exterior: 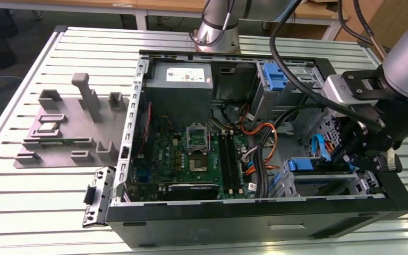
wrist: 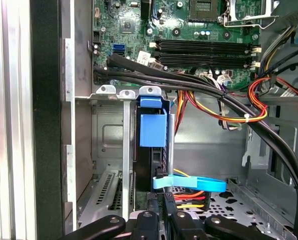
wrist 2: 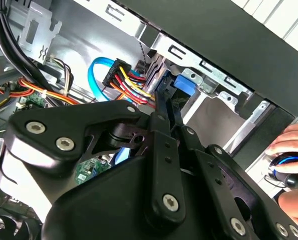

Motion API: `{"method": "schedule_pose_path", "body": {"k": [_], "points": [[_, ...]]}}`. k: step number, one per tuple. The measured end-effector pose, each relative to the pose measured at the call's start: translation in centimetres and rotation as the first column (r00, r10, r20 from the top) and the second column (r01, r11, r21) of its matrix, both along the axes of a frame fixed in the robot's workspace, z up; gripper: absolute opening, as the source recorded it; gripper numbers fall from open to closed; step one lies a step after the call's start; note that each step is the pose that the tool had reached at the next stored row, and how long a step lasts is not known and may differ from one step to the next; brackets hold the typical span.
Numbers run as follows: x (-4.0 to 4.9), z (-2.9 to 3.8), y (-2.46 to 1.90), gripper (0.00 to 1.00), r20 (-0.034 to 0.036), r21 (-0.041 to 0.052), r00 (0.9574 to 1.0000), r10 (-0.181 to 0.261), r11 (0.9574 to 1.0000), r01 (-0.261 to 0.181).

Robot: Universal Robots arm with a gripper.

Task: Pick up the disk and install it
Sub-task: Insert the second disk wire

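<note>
1. Slatted metal table (exterior: 41, 202) carries an open computer case (exterior: 261, 212) with the green motherboard (exterior: 189, 159) exposed; a grey fixture block (exterior: 62, 133) lies on the exterior view's left.
2. Power-supply box (exterior: 179, 79) carries a white label; I will not read out its print.
3. Gripper (wrist 2: 164, 107) reaches into the drive cage (wrist: 108, 150); its black fingers (wrist 2: 161, 130) lie narrow, seemingly pinching the disk's rear edge, though contact is hidden.
4. Disk (wrist: 153, 130) stands edge-on in the cage, beside cables (wrist: 199, 192); probably rigid, moderately heavy, shock-sensitive; best held by the blue frame.
5. A person's hand (wrist 2: 291, 145) rests outside the case.
</note>
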State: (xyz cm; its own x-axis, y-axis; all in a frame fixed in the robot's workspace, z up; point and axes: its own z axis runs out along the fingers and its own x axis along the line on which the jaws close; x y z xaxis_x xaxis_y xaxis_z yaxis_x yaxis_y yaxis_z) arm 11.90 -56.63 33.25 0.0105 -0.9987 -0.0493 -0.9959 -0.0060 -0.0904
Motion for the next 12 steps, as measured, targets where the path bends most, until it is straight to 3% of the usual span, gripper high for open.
{"method": "schedule_pose_path", "body": {"k": [12], "points": [[-0.01,-0.24,0.00,0.16,0.0000,0.0000,1.0000,0.000,1.0000,0.000]]}}
